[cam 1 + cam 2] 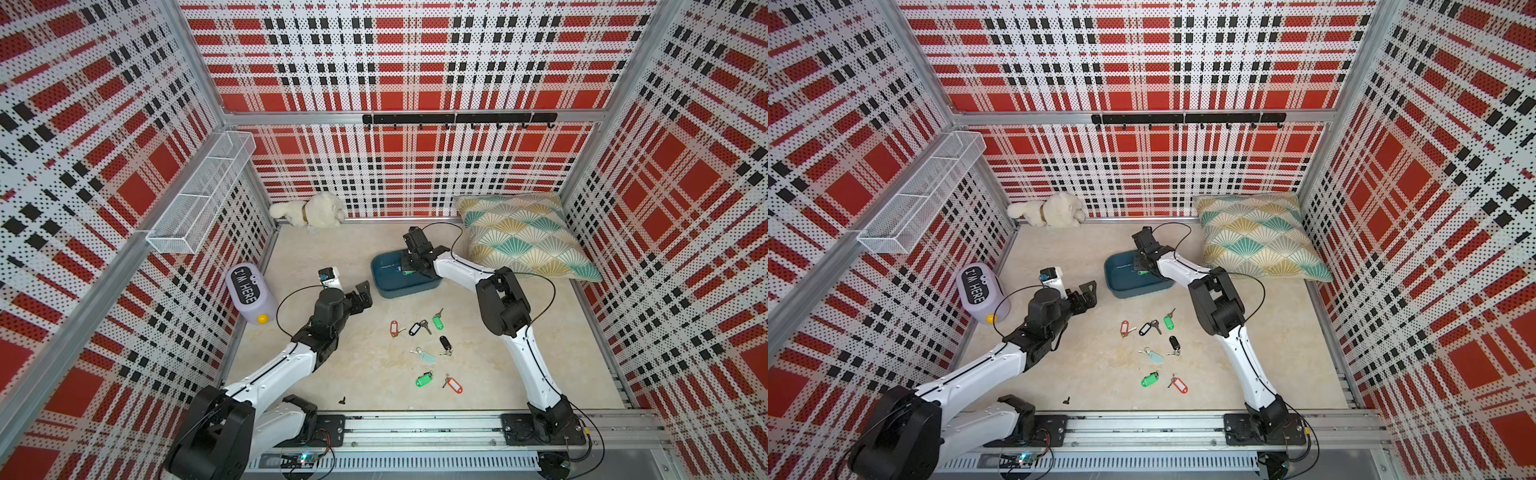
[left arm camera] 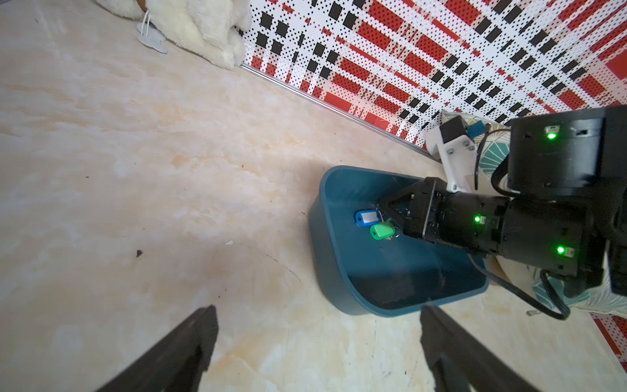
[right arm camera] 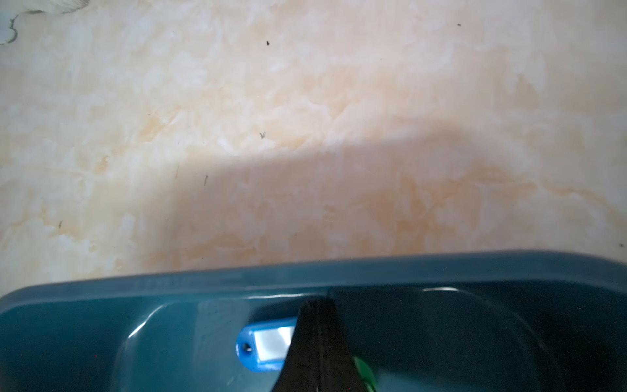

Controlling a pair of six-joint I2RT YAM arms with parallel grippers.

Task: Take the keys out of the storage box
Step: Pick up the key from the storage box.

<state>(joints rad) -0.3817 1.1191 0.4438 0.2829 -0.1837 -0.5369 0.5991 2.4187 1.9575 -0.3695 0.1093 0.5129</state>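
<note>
The right gripper [image 3: 320,305] is pressed together inside the dark teal plastic storage box [image 2: 339,261]. It sits between a blue-tagged key [image 2: 365,217] and a green-tagged key [image 2: 381,231] (I cannot tell if it pinches one). The left gripper [image 1: 364,294] is spread wide beside the box. 7 more tagged keys [image 1: 424,380] lie on the pale marble table [image 1: 374,374].

This is a robot test cell in a lab, dressed to look homely. Perforated wall panels printed in red, black and white plaid [image 1: 415,62] sit in a bare aluminium frame [image 1: 291,118], and two white-and-black robot arms [image 1: 274,370] are mounted on a metal rail [image 1: 415,426] along the front edge. The homely touches are a cream marble-look floor [image 1: 374,374], a fan-patterned square cushion [image 1: 523,237], a white plush toy animal [image 1: 316,210], a black wall hook rail [image 1: 457,118] and a white wire mesh basket [image 1: 199,195].
</note>
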